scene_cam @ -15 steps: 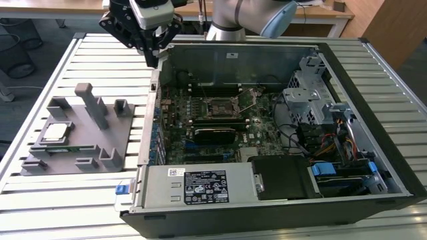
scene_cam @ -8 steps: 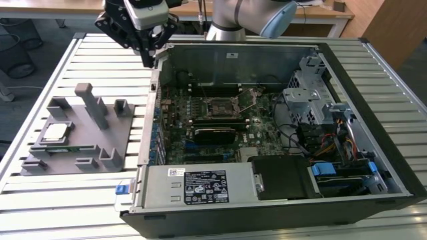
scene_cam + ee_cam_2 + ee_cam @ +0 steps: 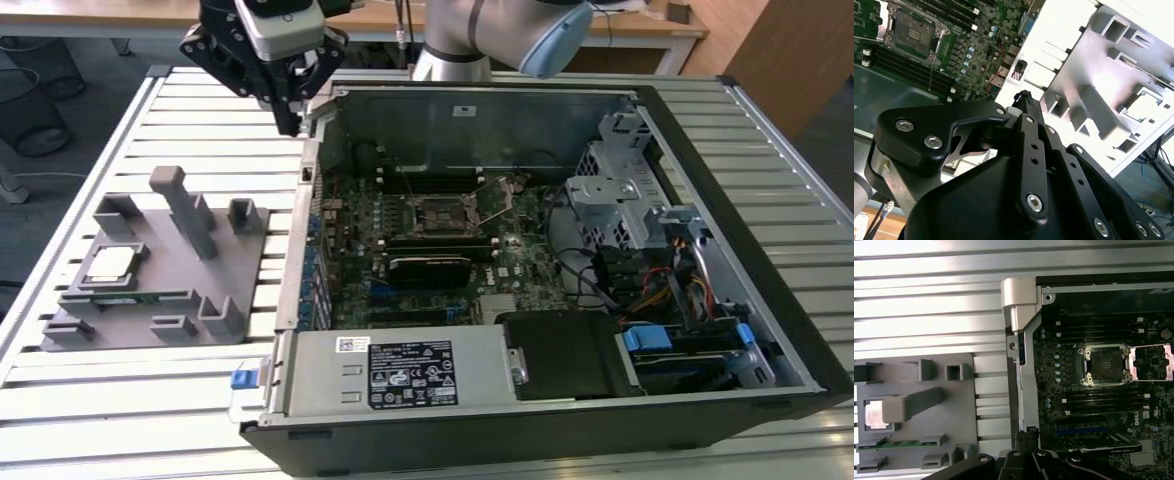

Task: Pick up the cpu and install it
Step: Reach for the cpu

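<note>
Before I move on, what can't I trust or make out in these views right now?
1. cpu: its corner mark is too small in the exterior view; in the first wrist view the holder post covers one edge.
2. socket contacts: too small in the exterior view.
3. gripper and case wall: close together in the exterior view; touching or apart, cannot tell.

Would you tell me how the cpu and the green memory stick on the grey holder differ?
The cpu is square, the memory stick long and narrow. The cpu is silver-grey, the memory stick green. Both rest in the grey holder beside the computer case.
</note>
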